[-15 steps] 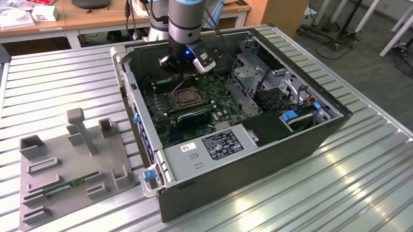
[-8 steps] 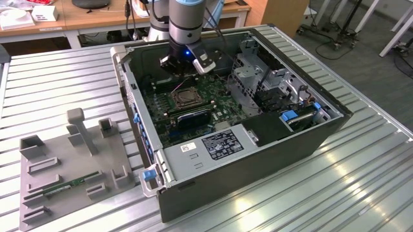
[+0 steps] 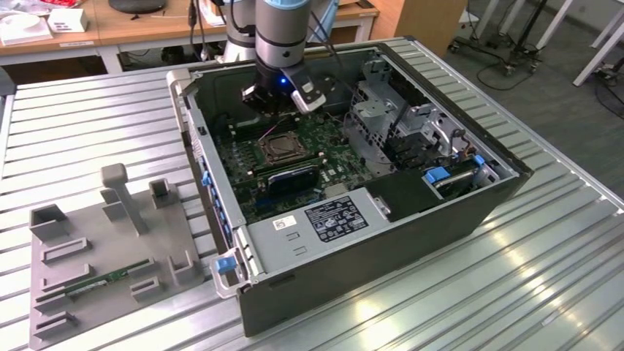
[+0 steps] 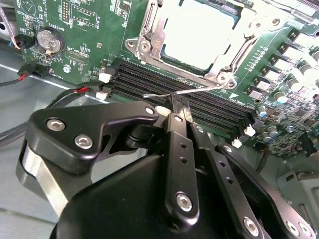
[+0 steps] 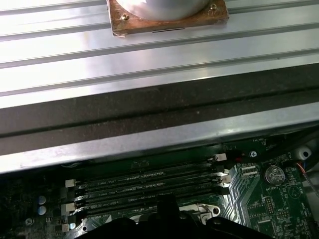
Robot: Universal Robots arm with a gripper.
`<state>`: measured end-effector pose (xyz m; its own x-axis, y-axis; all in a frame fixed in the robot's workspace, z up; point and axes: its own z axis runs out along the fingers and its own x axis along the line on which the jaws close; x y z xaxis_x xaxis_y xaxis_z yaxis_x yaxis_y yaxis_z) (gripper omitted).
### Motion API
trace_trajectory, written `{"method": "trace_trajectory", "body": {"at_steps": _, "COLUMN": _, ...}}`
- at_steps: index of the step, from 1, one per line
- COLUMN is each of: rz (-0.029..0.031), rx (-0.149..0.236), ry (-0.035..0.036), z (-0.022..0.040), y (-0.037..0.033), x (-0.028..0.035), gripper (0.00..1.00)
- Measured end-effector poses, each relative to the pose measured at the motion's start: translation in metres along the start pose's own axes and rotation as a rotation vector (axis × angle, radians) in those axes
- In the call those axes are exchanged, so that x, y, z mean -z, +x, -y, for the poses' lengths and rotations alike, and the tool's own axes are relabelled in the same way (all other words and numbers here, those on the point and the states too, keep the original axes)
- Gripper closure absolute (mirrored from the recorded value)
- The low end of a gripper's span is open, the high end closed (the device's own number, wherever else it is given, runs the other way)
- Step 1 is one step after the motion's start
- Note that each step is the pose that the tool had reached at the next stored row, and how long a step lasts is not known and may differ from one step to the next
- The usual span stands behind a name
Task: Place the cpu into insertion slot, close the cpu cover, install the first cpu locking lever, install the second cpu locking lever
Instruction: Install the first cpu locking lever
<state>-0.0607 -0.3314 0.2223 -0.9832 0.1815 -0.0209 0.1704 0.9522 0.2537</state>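
End effector [image 4: 180, 105] is pinched tight on the thin wire locking lever [image 4: 209, 89], just beside the memory slots [image 4: 144, 79]. So we're on one of the lever steps, though I can't tell first or second. The cpu [image 4: 199, 30] sits in the insertion slot [image 3: 276, 148], and the cpu cover [image 4: 148, 30] looks down around it. In the exterior view the slot's at roughly 6 o'clock from the end effector, inside the case [image 3: 390, 256]. My guess is that finishing needs the lever pressed down and tucked under its catch. The second wrist view shows the actual grip. The first wrist view gives you the bench [image 5: 149, 55] past the case wall.
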Motion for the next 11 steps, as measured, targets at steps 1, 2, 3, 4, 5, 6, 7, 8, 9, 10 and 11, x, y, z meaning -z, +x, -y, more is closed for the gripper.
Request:
{"method": "trace_trajectory", "body": {"at_steps": 1, "rz": -0.0001, "rx": 0.000, "ry": -0.0007, "z": 0.0001, "y": 0.0000, "x": -0.0005, "gripper": 0.89}}
{"method": "trace_trajectory", "body": {"at_steps": 2, "rz": -0.0002, "rx": 0.000, "ry": -0.0013, "z": 0.0002, "y": 0.0001, "x": -0.0010, "gripper": 0.89}}
{"method": "trace_trajectory", "body": {"at_steps": 3, "rz": -0.0003, "rx": 0.000, "ry": -0.0019, "z": 0.0004, "y": 0.0001, "x": -0.0016, "gripper": 0.89}}
{"method": "trace_trajectory", "body": {"at_steps": 4, "rz": -0.0003, "rx": 0.000, "ry": -0.0020, "z": 0.0005, "y": 0.0001, "x": -0.0020, "gripper": 0.89}}
{"method": "trace_trajectory", "body": {"at_steps": 5, "rz": -0.0003, "rx": 0.000, "ry": -0.0020, "z": 0.0006, "y": 0.0001, "x": -0.0024, "gripper": 0.89}}
{"method": "trace_trajectory", "body": {"at_steps": 6, "rz": -0.0004, "rx": -0.001, "ry": -0.0018, "z": 0.0007, "y": 0.0001, "x": -0.0026, "gripper": 0.89}}
{"method": "trace_trajectory", "body": {"at_steps": 7, "rz": -0.0003, "rx": -0.001, "ry": -0.0018, "z": 0.0008, "y": 0.0001, "x": -0.0029, "gripper": 0.89}}
{"method": "trace_trajectory", "body": {"at_steps": 8, "rz": 0.0000, "rx": -0.002, "ry": -0.0020, "z": 0.0008, "y": 0.0000, "x": -0.0033, "gripper": 0.89}}
{"method": "trace_trajectory", "body": {"at_steps": 9, "rz": 0.0003, "rx": -0.003, "ry": -0.0019, "z": 0.0009, "y": -0.0002, "x": -0.0036, "gripper": 0.89}}
{"method": "trace_trajectory", "body": {"at_steps": 10, "rz": 0.0006, "rx": -0.004, "ry": -0.0019, "z": 0.0010, "y": -0.0004, "x": -0.0041, "gripper": 0.89}}
{"method": "trace_trajectory", "body": {"at_steps": 11, "rz": 0.0010, "rx": -0.006, "ry": -0.0019, "z": 0.0011, "y": -0.0006, "x": -0.0045, "gripper": 0.89}}
